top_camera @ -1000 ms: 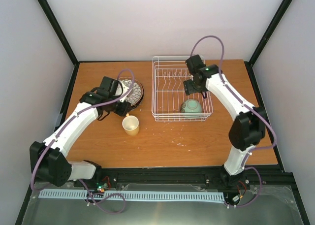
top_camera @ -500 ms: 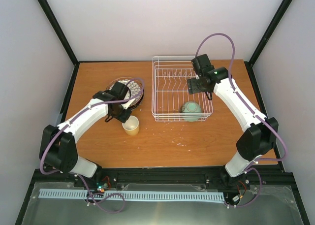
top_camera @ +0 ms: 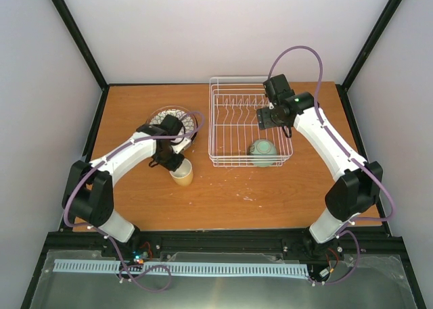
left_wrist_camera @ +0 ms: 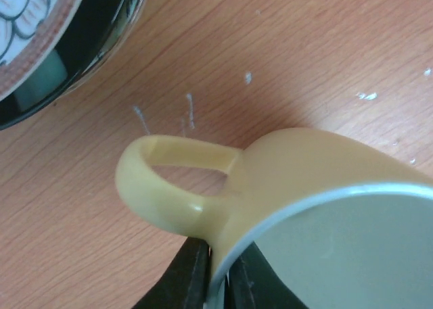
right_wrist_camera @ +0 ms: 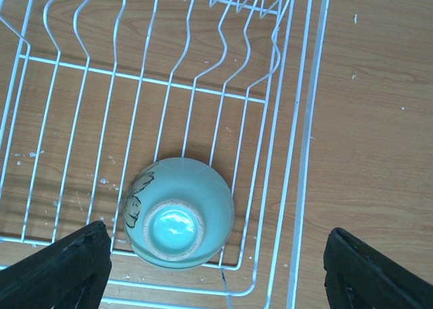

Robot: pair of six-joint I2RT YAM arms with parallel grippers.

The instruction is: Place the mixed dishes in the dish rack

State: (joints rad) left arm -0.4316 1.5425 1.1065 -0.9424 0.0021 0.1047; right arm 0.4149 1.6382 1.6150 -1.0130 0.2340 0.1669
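The yellow mug (top_camera: 183, 176) stands upright on the table, left of the dish rack (top_camera: 218, 123). My left gripper (top_camera: 173, 161) is shut on the mug's wall (left_wrist_camera: 304, 167) just beside the handle (left_wrist_camera: 162, 187), one finger (left_wrist_camera: 186, 278) outside and one inside. The pale green bowl (top_camera: 262, 151) lies upside down in the rack's near right corner and also shows in the right wrist view (right_wrist_camera: 179, 211). My right gripper (top_camera: 269, 120) hangs open and empty above it, its fingers (right_wrist_camera: 61, 268) wide apart. A stack of plates (top_camera: 162, 116), the petal-patterned one on top, sits behind my left arm.
The stack's dark-rimmed edge (left_wrist_camera: 81, 72) lies close to the mug's handle. The rack's upright prongs (right_wrist_camera: 203, 25) stand empty at its far half. Bare wood table (top_camera: 270, 194) lies in front of the rack.
My left gripper moved from the plate stack forward and down onto the mug's rim and closed on it. My right gripper drew back and up from the bowl, then held still.
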